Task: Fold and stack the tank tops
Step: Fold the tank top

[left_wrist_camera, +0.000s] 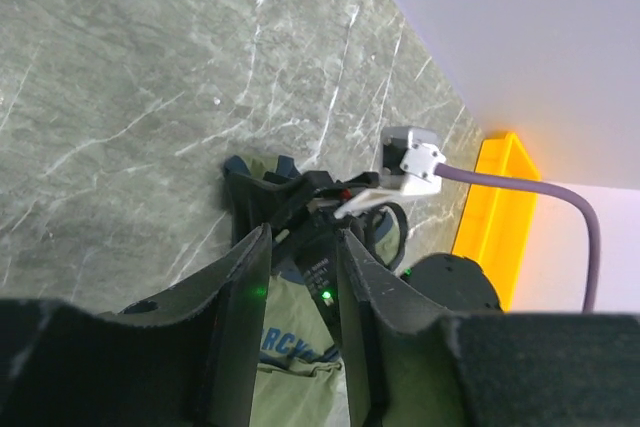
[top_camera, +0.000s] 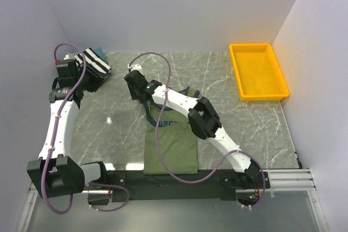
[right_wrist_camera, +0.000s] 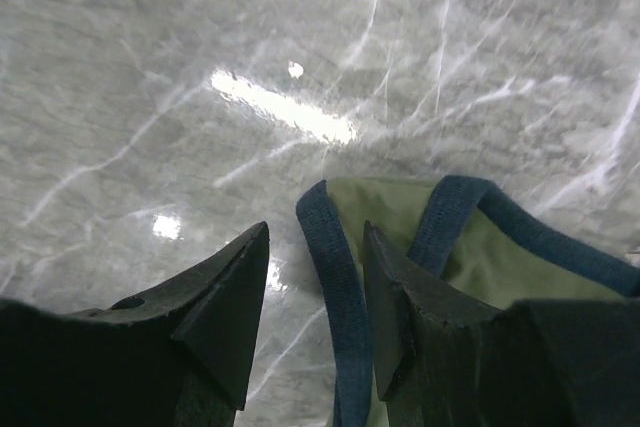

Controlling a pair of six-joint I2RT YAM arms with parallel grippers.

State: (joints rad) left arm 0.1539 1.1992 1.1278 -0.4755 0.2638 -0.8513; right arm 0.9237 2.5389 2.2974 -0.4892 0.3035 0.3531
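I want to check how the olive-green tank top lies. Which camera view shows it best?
The top external view: the olive-green tank top lies nearly whole there, only its upper part crossed by the right arm. The left wrist view shows part of its chest print; the right wrist view only the navy-trimmed straps.

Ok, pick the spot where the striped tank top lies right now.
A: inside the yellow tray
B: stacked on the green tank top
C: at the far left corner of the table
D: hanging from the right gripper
C: the striped tank top lies at the far left corner of the table, while the yellow tray holds nothing and the green tank top sits mid-table, well apart from it.
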